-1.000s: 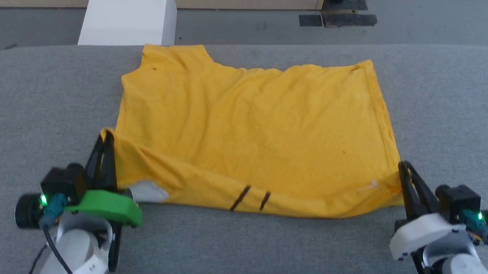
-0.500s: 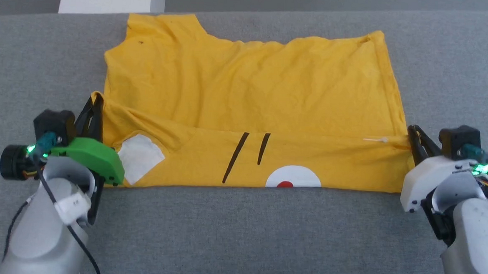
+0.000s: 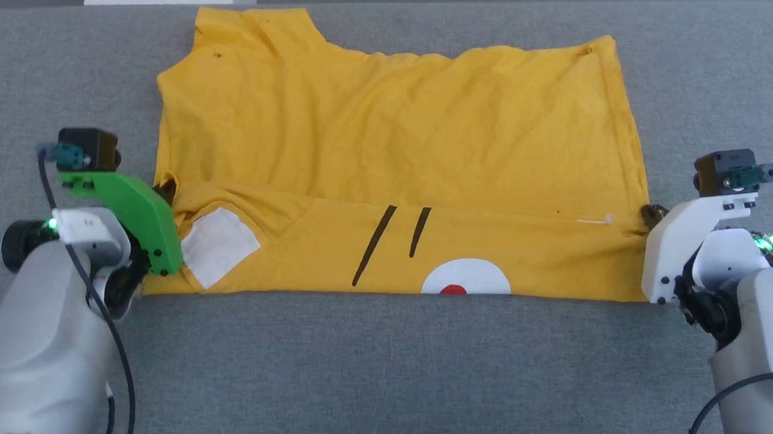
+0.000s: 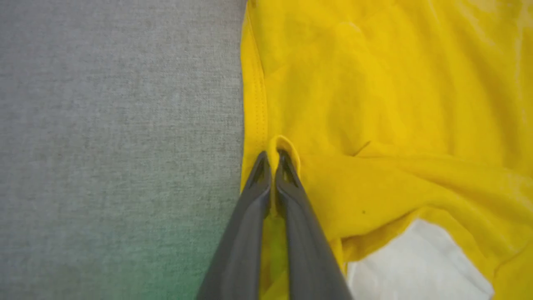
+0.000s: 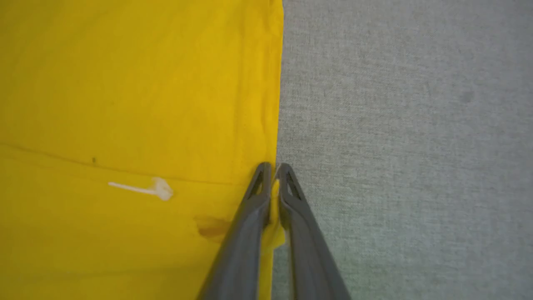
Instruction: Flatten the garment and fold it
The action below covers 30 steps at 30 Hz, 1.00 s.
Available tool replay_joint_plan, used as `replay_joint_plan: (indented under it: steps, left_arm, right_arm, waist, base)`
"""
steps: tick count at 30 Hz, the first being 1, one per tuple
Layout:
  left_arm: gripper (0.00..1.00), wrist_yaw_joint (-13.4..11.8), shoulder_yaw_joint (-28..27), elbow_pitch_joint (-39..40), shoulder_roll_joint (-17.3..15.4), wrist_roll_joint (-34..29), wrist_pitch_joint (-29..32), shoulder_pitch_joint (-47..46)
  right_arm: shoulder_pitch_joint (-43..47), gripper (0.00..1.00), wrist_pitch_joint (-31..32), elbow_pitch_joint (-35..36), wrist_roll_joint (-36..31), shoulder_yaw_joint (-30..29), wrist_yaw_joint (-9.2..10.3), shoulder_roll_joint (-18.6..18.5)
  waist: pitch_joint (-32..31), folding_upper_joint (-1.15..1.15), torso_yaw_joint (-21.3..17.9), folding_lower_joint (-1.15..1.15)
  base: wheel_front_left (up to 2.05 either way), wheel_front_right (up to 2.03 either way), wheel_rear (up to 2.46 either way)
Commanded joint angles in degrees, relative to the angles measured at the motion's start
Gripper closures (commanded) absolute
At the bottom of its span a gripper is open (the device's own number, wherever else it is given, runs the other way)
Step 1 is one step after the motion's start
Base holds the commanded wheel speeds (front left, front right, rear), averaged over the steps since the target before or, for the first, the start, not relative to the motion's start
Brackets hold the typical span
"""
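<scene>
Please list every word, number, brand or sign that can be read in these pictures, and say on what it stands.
None can be read. The garment bears only drawings: two black lines, a white circle with a red dot, and a blank white patch.

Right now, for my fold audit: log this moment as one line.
yellow T-shirt: near strip folded print-up on grey surface | left gripper: pinching its left edge | right gripper: pinching its right edge
</scene>
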State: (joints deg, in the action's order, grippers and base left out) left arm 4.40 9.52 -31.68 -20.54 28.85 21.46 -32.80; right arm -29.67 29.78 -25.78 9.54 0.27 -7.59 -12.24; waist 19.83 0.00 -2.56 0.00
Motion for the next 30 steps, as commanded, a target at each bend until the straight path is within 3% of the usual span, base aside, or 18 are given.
replay_joint_plan:
  steps: [1, 2, 5, 9, 13, 20, 25, 30]
  left_arm:
    - [0.00, -1.1, 0.0, -0.4, 0.0, -0.7, -2.0, 3.0]
    - [0.00, -1.4, -0.1, 0.5, 0.0, -1.3, -4.3, 3.4]
    - [0.00, -3.6, -1.6, 4.1, 0.4, -3.6, -17.4, 5.7]
    - [0.00, -5.7, -2.7, 6.9, 1.9, -5.4, -30.1, 10.6]
    - [0.00, -8.4, -4.0, 8.8, 3.9, -6.1, -35.2, 15.4]
    - [0.00, -11.2, -3.7, 8.3, 6.9, -6.1, -34.0, 21.7]
    - [0.00, -15.0, -4.3, 8.0, 6.9, -5.2, -26.1, 22.6]
    - [0.00, -17.2, -4.8, 8.3, 6.1, -3.0, -15.1, 22.7]
  right_arm:
    - [2.0, 0.24, 0.0, 0.1, 0.6, -0.2, 0.10, 0.1]
    - [2.6, 0.00, -0.8, 0.8, 0.8, -0.5, 0.10, 0.2]
    - [5.2, 0.00, -7.1, 3.8, 1.3, -2.0, 0.10, 1.0]
    - [9.1, 0.00, -17.7, 6.8, 1.1, -4.4, 0.10, 3.3]
    - [13.1, 0.00, -27.5, 9.5, 0.4, -5.9, 0.10, 5.9]
    - [20.7, 0.00, -40.6, 14.9, -1.5, -7.2, 0.10, 8.8]
    - [24.3, 0.00, -42.9, 18.3, -1.6, -7.5, 0.10, 9.3]
    - [25.8, 0.00, -43.0, 19.5, -1.0, -6.3, 0.10, 9.3]
  waist:
    - [-1.1, 0.00, 0.4, 0.00]
    - [-1.6, 0.00, 0.5, 0.00]
    - [-3.6, 0.00, 1.0, 0.00]
    - [-6.1, 0.00, 1.2, 0.00]
    - [-7.8, 0.00, 1.2, 0.00]
    - [-9.6, 0.00, 0.5, 0.00]
    - [-9.8, 0.00, -0.6, 0.00]
    - [-9.7, 0.00, -1.9, 0.00]
  base:
    - [0.00, 0.00, 0.00]
    - [0.00, 0.00, 0.00]
    - [0.00, 0.00, 0.00]
    - [0.00, 0.00, 0.00]
    - [0.00, 0.00, 0.00]
    - [0.00, 0.00, 0.00]
    - [0.00, 0.00, 0.00]
    - [0.00, 0.00, 0.00]
